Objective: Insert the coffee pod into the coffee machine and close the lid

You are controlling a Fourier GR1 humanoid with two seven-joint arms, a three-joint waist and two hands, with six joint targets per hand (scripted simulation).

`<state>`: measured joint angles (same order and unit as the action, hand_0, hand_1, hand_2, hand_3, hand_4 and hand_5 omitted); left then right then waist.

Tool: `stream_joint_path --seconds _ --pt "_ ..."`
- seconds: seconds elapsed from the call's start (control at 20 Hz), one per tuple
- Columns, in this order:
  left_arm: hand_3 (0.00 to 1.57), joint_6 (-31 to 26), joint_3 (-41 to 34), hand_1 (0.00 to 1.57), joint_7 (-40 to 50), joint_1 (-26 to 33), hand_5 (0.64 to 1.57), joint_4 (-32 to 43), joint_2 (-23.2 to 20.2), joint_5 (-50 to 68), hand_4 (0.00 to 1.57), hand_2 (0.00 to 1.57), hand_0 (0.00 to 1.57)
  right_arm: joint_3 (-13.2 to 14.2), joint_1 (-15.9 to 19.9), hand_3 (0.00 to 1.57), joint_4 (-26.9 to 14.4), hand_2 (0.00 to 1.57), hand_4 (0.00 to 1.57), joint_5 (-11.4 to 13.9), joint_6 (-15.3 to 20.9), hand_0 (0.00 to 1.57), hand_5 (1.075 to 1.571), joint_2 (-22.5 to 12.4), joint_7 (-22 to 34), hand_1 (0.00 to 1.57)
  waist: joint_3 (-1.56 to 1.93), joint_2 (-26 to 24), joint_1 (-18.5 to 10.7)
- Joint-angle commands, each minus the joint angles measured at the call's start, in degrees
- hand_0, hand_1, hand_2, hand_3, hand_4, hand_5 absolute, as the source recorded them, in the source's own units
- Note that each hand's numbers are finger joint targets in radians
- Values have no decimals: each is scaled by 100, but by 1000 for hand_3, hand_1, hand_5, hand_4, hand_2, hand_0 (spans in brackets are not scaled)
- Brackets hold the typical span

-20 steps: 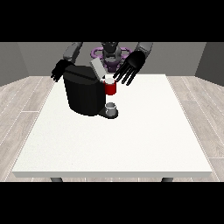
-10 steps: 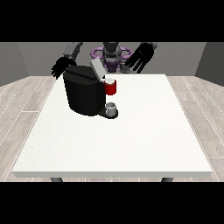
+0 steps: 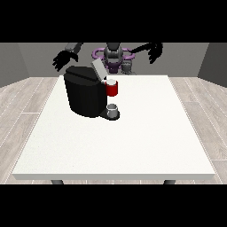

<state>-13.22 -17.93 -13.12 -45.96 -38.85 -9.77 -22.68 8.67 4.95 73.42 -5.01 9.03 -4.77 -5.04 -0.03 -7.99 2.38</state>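
Observation:
A black coffee machine (image 3: 86, 95) stands on the white table (image 3: 133, 146), left of the middle near the far edge. Its grey lid (image 3: 98, 70) is tilted up and open. A red holder (image 3: 112, 90) juts from the machine's front, and the pale top of the coffee pod (image 3: 111, 82) shows in it. A small grey cup (image 3: 113, 110) sits on the drip tray below. The hand at the view's right (image 3: 155, 52) hangs in the air, far right of the machine, fingers relaxed and holding nothing. The hand at the view's left (image 3: 64, 58) hovers behind the machine's left corner, fingers spread.
The robot's torso (image 3: 113, 57) stands behind the table's far edge. White tabletop stretches to the right of the machine and towards the camera. Grey plank floor surrounds the table.
The hand at the view's right has drawn back from beside the lid and pod, moving up and to the right. The hand at the view's left has risen a little. The lid stays raised.

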Motion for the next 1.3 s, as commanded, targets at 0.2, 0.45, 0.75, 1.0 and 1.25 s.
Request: stream_joint_path --seconds 0.2,0.45,0.75,1.0,1.25 --pt "0 -150 -255 0 -59 1044 1571 -225 445 618 90 0 0 -336 -118 0 498 0 349 206 -313 0 1571 -273 271 0 1 -676 -410" --pt "0 -418 -396 0 39 1406 1571 -338 411 964 0 0 0 -495 173 0 1073 0 0 78 -708 0 1571 -492 649 0 1 -774 -386" --pt "0 -383 -139 0 22 1762 1571 -888 954 1209 27 0 0 -491 484 0 925 0 0 29 -894 0 1571 -507 468 0 5 -558 -928" --pt "0 -307 237 0 404 1978 1571 -1499 968 1588 204 0 0 -337 1046 0 846 0 137 -72 -1214 0 1571 -830 705 0 4 -422 -1017" --pt "0 -611 157 0 429 2534 1571 -2211 763 1679 0 0 0 -820 915 0 951 0 0 378 -941 0 1571 -362 554 0 4 -121 -1011"
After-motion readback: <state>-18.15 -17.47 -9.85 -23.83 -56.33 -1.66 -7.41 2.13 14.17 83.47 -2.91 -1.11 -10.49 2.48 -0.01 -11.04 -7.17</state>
